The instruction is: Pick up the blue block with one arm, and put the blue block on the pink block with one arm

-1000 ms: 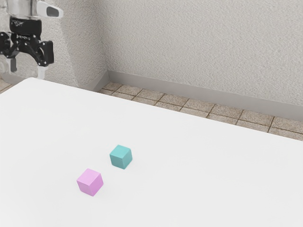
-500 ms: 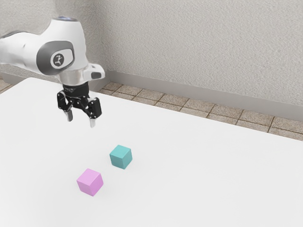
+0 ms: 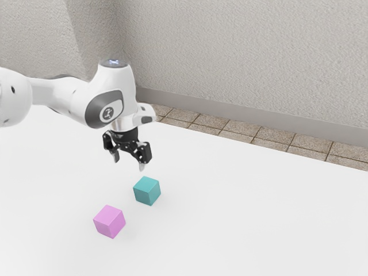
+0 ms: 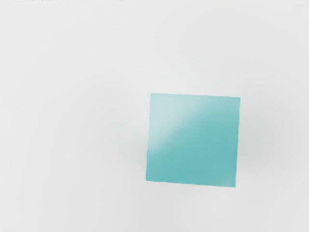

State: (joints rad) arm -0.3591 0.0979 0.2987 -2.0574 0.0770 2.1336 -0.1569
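As we are swinging in and dropping low, fingers [image 3: 129, 163] are hanging spread wide, gripping nothing; blue block [image 3: 146, 190] is sitting just below them on table [image 3: 259, 201], pink block [image 3: 109, 221] waiting nearby; grasp is nearing.

White table [image 3: 259, 201]: blue block [image 3: 146, 190], pink block [image 3: 109, 221]

white table [image 3: 259, 195], grey textured wall [image 3: 259, 52], seemingly brown tiled floor [image 3: 276, 138]

Blue block [image 4: 193, 139] flat on white table [image 4: 67, 121].
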